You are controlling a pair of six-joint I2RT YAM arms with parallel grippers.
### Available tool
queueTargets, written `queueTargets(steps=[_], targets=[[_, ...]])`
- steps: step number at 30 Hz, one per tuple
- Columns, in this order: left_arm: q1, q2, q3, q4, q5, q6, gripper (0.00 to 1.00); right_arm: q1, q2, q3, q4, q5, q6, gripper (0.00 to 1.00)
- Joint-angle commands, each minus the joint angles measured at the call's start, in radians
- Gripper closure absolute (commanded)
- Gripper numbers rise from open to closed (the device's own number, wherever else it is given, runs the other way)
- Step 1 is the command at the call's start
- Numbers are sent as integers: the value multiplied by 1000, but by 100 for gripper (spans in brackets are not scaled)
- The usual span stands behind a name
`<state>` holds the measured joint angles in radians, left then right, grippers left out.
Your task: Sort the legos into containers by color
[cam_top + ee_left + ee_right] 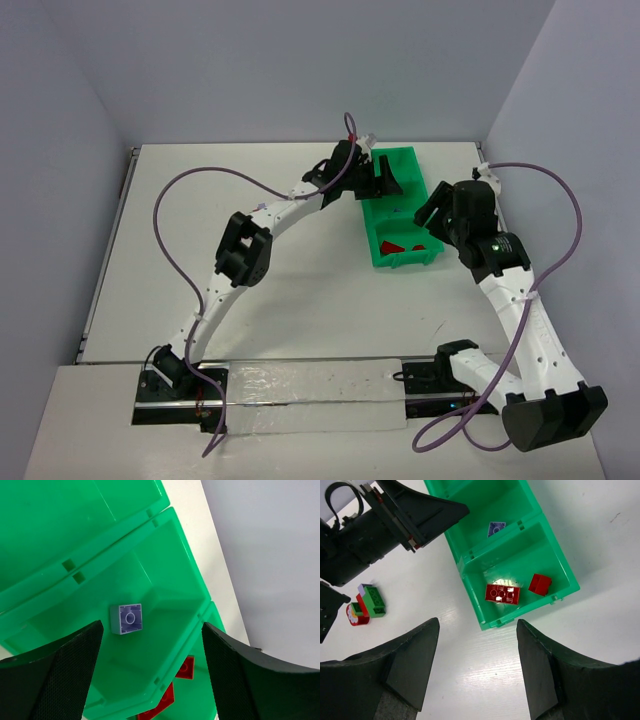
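Note:
The long green tray point(378, 258) lies at the table's back right. Its near end compartment holds two red bricks point(502, 593) point(539, 584), and the one beside it holds a purple brick point(127, 618), studs down. My left gripper point(152, 675) is open and empty, hovering over the purple brick's compartment point(388, 180). My right gripper point(477, 650) is open and empty above the table just to the right of the tray's near end, beside the tray in the top view point(432, 213). A small clump of green, red, purple and white bricks point(367, 605) sits on the table left of the tray.
The left arm point(290, 210) arches across the table's middle to the tray. The left gripper's body point(380, 525) hangs over the tray's left side in the right wrist view. The other tray compartments point(60, 515) look empty. Grey walls close in the table at the back and sides.

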<state>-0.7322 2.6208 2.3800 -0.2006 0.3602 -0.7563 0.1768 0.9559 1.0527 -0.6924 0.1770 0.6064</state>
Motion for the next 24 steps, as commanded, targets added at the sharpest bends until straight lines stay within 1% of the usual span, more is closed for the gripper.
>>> queueTargets(steps=[1,2,4,6,8,9,11,14,15,16,18,19,20,22,24], targets=[[-9,-166,-14,20,-17,58,13,-3,11,6,24,1,-22,29],[-9,-176,-30,16,-22,68,13,-3,12,6,24,0,-23,29],[-7,-285,-92,-23,-52,106,13,-3,17,7,25,-10,-32,29],[-5,-403,-200,-44,-121,149,13,-3,26,8,25,-24,-41,29],[4,-482,-327,-63,-186,171,13,-2,37,14,17,-42,-61,29],[5,-523,-338,-77,-223,181,12,-1,43,15,17,-43,-67,29],[29,-620,-461,-124,-330,196,8,6,59,18,9,-54,-81,29],[77,-709,-618,-241,-468,194,8,29,66,14,18,-67,-88,29],[86,-745,-650,-259,-522,190,8,44,67,10,20,-70,-89,29],[97,-768,-685,-277,-523,183,8,53,69,10,23,-68,-87,29],[135,-824,-791,-307,-618,156,9,83,73,5,35,-71,-90,29],[181,-851,-865,-314,-625,135,10,96,80,7,41,-70,-91,29],[198,-871,-890,-315,-613,117,11,110,87,10,42,-68,-92,29],[297,-923,-975,-344,-597,41,15,149,116,28,42,-61,-96,30],[328,-949,-1007,-347,-604,22,16,185,134,34,45,-60,-94,29]])
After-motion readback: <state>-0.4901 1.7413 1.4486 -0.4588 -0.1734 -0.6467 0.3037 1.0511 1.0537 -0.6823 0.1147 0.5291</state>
